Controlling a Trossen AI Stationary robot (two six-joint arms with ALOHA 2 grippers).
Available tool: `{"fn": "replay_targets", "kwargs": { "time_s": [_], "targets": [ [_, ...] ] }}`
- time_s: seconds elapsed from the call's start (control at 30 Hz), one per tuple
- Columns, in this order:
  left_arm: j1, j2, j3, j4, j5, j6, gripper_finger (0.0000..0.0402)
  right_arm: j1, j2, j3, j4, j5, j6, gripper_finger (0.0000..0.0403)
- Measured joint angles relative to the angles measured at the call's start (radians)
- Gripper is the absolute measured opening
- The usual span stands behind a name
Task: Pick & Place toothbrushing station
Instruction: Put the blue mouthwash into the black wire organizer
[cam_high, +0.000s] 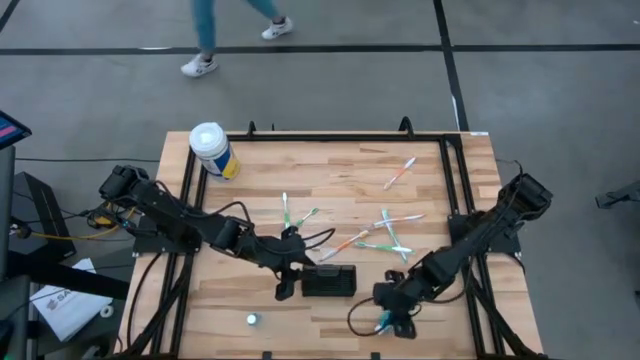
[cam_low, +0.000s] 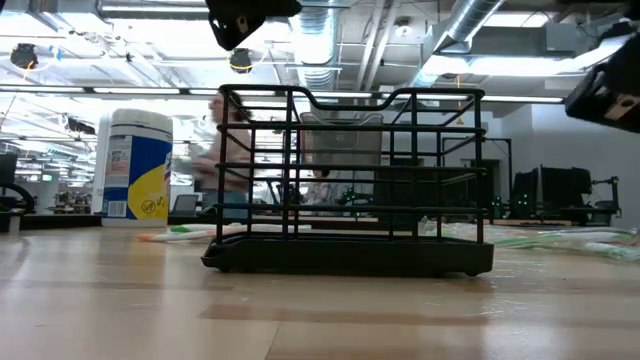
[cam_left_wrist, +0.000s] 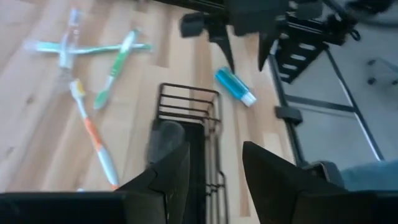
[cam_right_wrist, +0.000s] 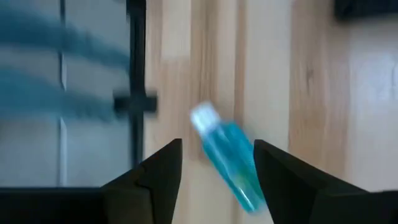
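Observation:
The toothbrushing station (cam_high: 330, 280) is a black wire holder standing upright on its base in the middle of the table, and it fills the centre of the low view (cam_low: 350, 190). My left gripper (cam_left_wrist: 214, 146) is open above the holder's left end, and the holder's wire wall (cam_left_wrist: 202, 124) shows past its fingers. My right gripper (cam_right_wrist: 217, 143) is open over a blue tube with a white cap (cam_right_wrist: 227, 158), which lies flat on the wood near the table's front right (cam_high: 383, 322). The tube lies between the fingers, and I see no touch.
A white-lidded canister with a blue and yellow label (cam_high: 213, 150) stands at the far left corner. Several toothbrushes (cam_high: 385, 235) lie scattered across the middle and far right. A small pale round thing (cam_high: 252, 320) sits near the front edge. A person (cam_high: 205, 40) walks beyond the far edge.

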Motion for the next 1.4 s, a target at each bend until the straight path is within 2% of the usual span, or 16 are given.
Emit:
{"fn": "replay_targets", "kwargs": {
  "time_s": [0.13,0.33,0.67,1.0,1.4],
  "targets": [
    [0.013,0.0,0.0,0.0,-0.075,-0.03,0.0144,-0.002,0.01,0.0,-0.058,-0.056,-0.215,0.0173],
    [0.033,0.0,0.0,-0.001,-0.121,-0.045,0.0144,-0.003,0.047,-0.001,-0.044,-0.077,-0.361,0.0164],
    [0.006,0.08,0.001,0.005,-0.139,-0.115,0.0144,0.003,0.15,0.013,0.102,-0.132,-0.394,0.0165],
    [0.004,0.209,0.001,0.134,-0.097,-0.141,0.0144,-0.019,0.199,0.097,0.111,-0.125,-0.436,0.0164],
    [0.009,0.218,0.001,0.145,-0.144,-0.135,0.0144,-0.039,0.198,0.101,0.072,-0.153,-0.51,0.0164]
  ]
}}
